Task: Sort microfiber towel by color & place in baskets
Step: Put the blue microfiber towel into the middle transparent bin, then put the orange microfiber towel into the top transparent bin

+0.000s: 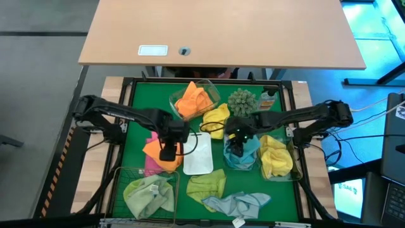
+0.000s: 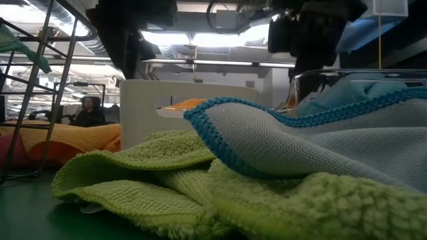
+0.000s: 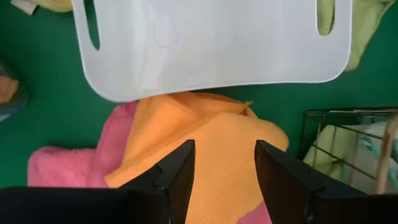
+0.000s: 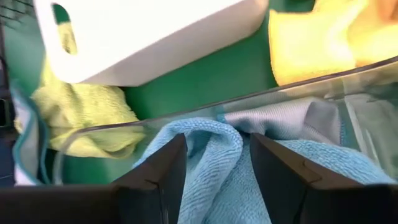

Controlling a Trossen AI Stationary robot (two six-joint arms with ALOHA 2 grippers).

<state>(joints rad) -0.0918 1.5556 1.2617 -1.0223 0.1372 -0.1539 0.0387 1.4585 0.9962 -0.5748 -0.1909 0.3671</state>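
L gripper [image 3: 221, 168] hovers part open over the orange towel [image 3: 211, 143]; R gripper [image 4: 214, 168] open around the teal towel [image 4: 205, 155] in its clear tub [image 4: 311, 84].

Orange towel lies on a pink towel [image 3: 68, 168], at 9 o'clock of the white tray [image 1: 199, 155]: a deep pinch could lift both colours. R side probably releasing, though fuzzy cloth may snag a finger and come back out w/ it.
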